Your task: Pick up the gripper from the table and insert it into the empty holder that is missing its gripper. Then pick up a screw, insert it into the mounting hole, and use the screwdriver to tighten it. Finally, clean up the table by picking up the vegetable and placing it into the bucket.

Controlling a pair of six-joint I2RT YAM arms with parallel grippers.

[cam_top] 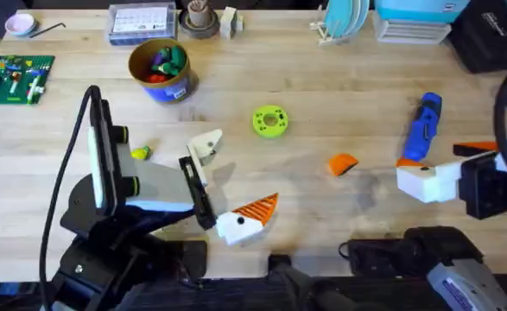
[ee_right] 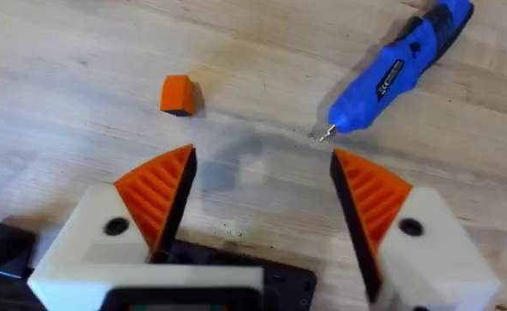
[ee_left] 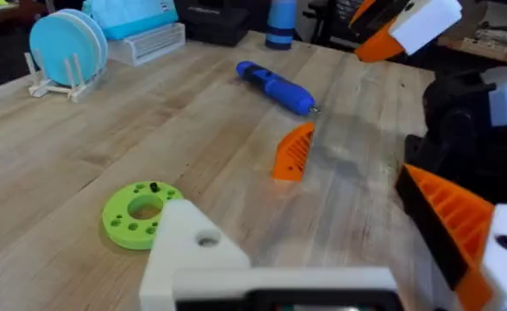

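One small orange ribbed plastic wedge, the gripper [cam_top: 343, 164], lies loose on the bare wooden table [cam_top: 339, 95], between the green ring and the blue pen-shaped screwdriver [cam_top: 422, 126]. Looks light, rigid, likely slick; pinch its flat sides. Right gripper [ee_right: 266, 186] spread wide, empty. Left gripper [cam_top: 227, 181] also spread: one finger plain white, orange tip missing.

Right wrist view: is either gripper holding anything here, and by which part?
Nothing is held. The right gripper is open over bare wood; the left gripper is open too, with nothing between its fingers.
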